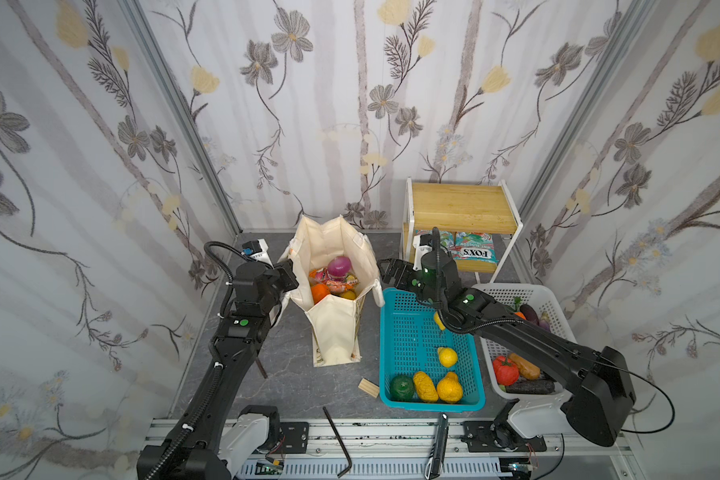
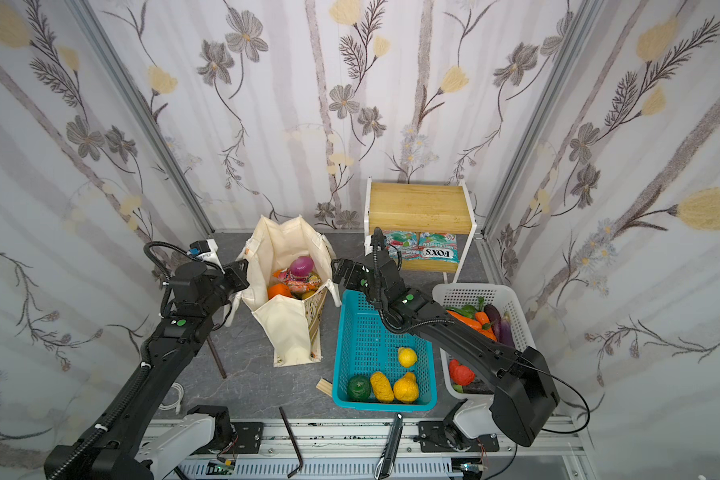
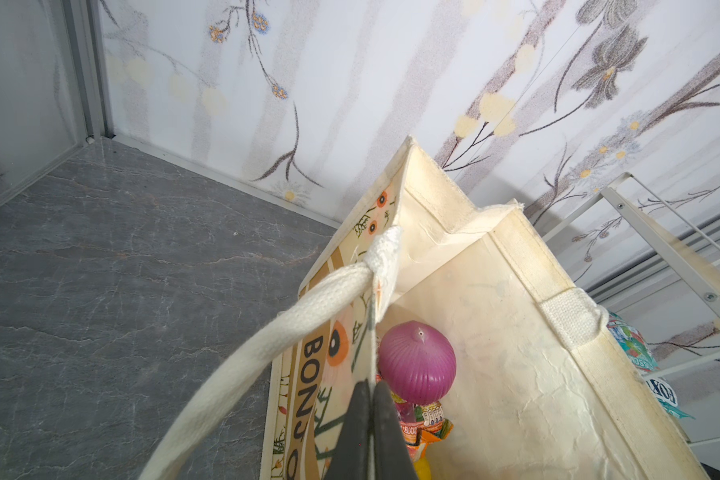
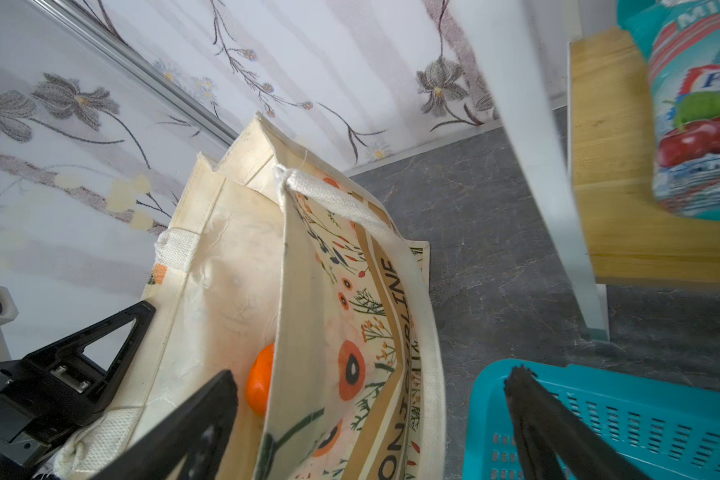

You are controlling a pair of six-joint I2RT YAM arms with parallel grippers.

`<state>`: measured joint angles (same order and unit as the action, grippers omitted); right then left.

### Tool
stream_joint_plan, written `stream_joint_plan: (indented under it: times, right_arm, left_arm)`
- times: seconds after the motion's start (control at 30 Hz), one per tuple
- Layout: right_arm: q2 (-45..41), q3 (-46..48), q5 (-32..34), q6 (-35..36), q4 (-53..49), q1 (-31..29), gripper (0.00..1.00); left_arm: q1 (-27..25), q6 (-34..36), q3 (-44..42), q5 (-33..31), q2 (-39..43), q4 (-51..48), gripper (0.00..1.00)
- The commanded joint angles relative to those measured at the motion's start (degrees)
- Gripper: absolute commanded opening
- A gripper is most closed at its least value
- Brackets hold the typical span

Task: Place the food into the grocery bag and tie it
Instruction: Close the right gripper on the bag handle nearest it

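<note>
"Two end effectors in view. State of each?"

"I found the left end effector (image 1: pixel 289 272) pinched tight on the grocery bag (image 1: pixel 335 332) at its rim. The right end effector (image 1: pixel 385 272) stood wide beside the opposite rim, gripping nothing."

"Bag position?"

"Upright on the desk (image 1: pixel 292 365), mouth open, purple onion (image 1: pixel 339 266) and orange (image 1: pixel 319 293) inside."

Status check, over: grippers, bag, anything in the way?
Left gripper shut on grocery bag rim. Right gripper open, straddling opposite wall. Purple onion, orange inside; not tied. Mouth unobstructed.
</note>
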<state>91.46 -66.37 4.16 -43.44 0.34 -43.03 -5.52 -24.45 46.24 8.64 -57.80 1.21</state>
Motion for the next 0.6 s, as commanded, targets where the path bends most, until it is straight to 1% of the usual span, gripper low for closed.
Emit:
stream_joint_plan:
  times: [0.0,0.1,0.13,0.2,0.23,0.27,0.3,0.43,0.57]
  right_arm:
    - [3.51,-3.45,-4.48,1.17,0.62,-0.72,0.96]
    - [6.47,-5.00,-7.07,1.09,0.64,-1.01,0.79]
    - [7.39,-5.29,-7.97,0.75,0.83,-1.01,0.69]
    - [8.86,-5.92,-9.76,0.57,1.40,-1.05,0.42]
    - [9.44,-6.45,-10.34,0.53,1.12,-1.01,0.24]
    - [9.80,-6.94,-10.57,0.53,0.80,-1.11,0.10]
    - [10.00,-7.33,-10.45,0.62,0.35,-1.10,0.01]
    - [9.21,-7.66,-8.43,0.87,-0.43,-1.53,0.00]
    - [8.55,-8.08,-6.04,0.86,0.79,-2.88,0.00]
  left_arm:
    - [-0.04,-0.39,0.08,0.67,0.17,1.07,0.00]
    - [-0.03,-0.43,0.16,0.82,0.19,1.07,0.00]
    - [-0.02,-0.42,0.17,0.87,0.23,1.07,0.00]
    - [-0.02,-0.43,0.11,0.93,0.36,1.07,0.00]
    - [-0.02,-0.38,0.15,0.85,0.41,1.07,0.00]
    - [-0.02,-0.43,0.17,0.77,0.41,1.07,0.00]
    - [-0.02,-0.43,0.17,0.67,0.41,1.07,0.00]
    - [0.07,-0.38,0.08,-0.85,1.14,1.07,0.00]
    - [0.04,1.10,-0.64,-8.12,3.75,0.98,0.00]
